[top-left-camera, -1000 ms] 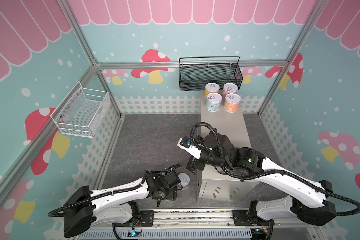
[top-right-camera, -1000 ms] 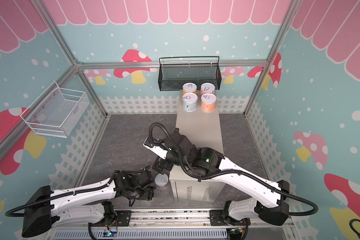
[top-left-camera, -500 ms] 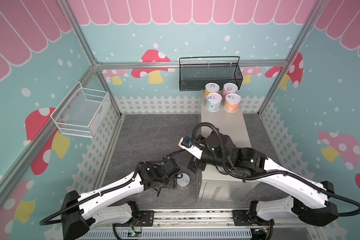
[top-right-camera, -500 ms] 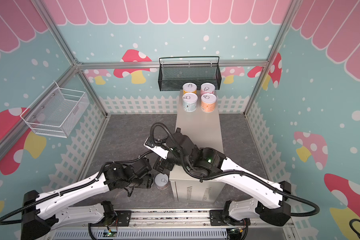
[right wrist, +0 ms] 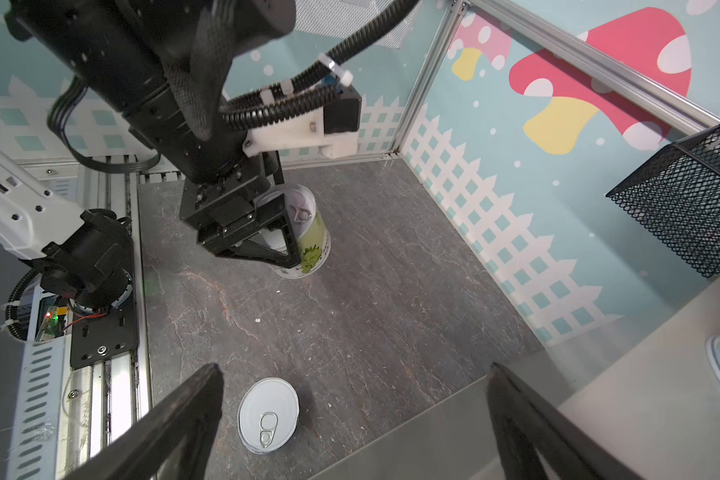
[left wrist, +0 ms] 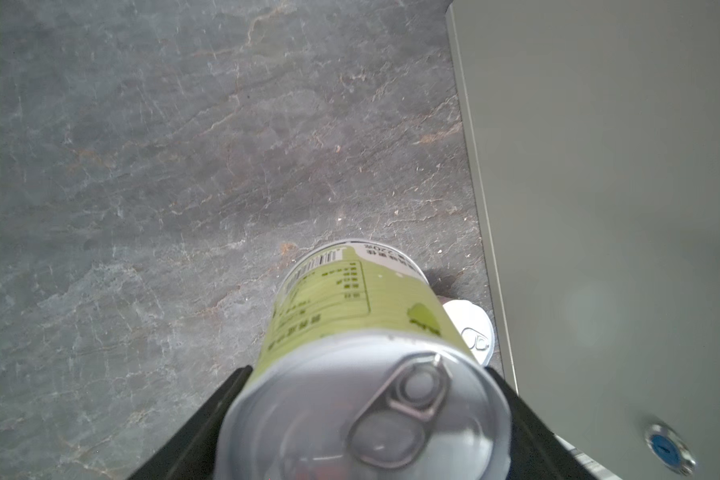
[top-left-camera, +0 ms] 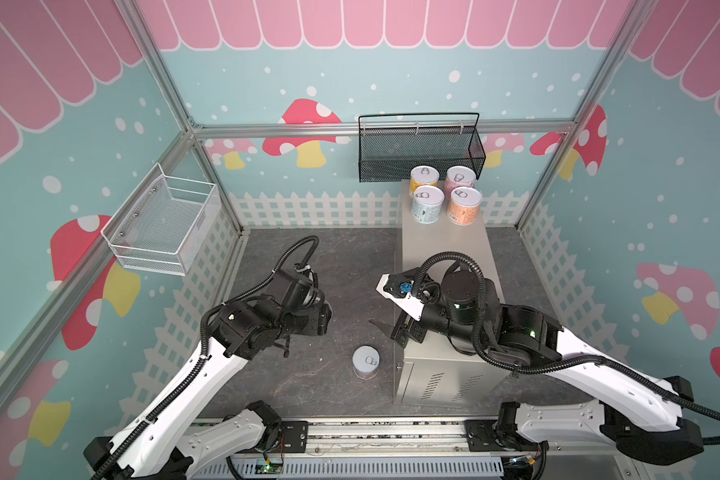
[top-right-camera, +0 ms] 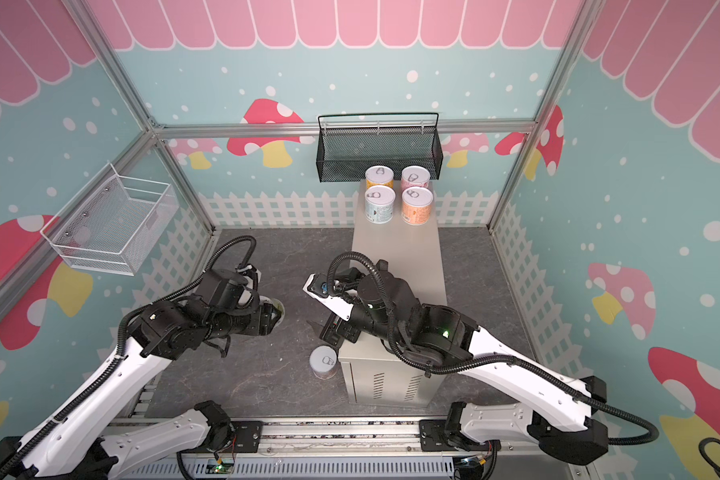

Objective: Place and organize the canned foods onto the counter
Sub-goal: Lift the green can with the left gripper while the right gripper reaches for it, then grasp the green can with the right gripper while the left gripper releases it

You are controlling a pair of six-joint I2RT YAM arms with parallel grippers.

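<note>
Four cans stand in a two-by-two block at the far end of the worktop (top-left-camera: 441, 249), a beige cabinet. The yellow can (top-left-camera: 424, 182) and pink can (top-left-camera: 460, 181) are behind, and the light blue can (top-left-camera: 427, 206) and orange can (top-left-camera: 464, 208) are in front, just below the black mesh basket (top-left-camera: 420, 153). Both top views show the block whole. The right wrist view catches only a sliver of the light blue label.

From above, the left arm (top-left-camera: 208, 374) hides nearly all of the green can (left wrist: 350, 307); a top view shows only a slice of it. The left wrist view shows it plainly, with the left hand (left wrist: 366, 382) pinching its sides just below the lid. It is well clear of the floor (top-left-camera: 341, 257).

The pink-white can (top-left-camera: 366, 362) stands upright on the dark stone-look floor, just beside the vented near end of the worktop. The right hand (right wrist: 352, 374) hangs near it by the worktop's corner, fingers spread wide and holding nothing.

Teal walls (top-left-camera: 267, 83) printed with mushrooms and a white picket fence close the booth inside an aluminium frame (top-left-camera: 383, 126). A white wire basket (top-left-camera: 163, 224) hangs on the left wall.

The worktop's middle is bare, and the right arm (top-left-camera: 558, 353) lies over its near part. The floor between the two hands is open, and the worktop's long left edge runs straight beside it.
</note>
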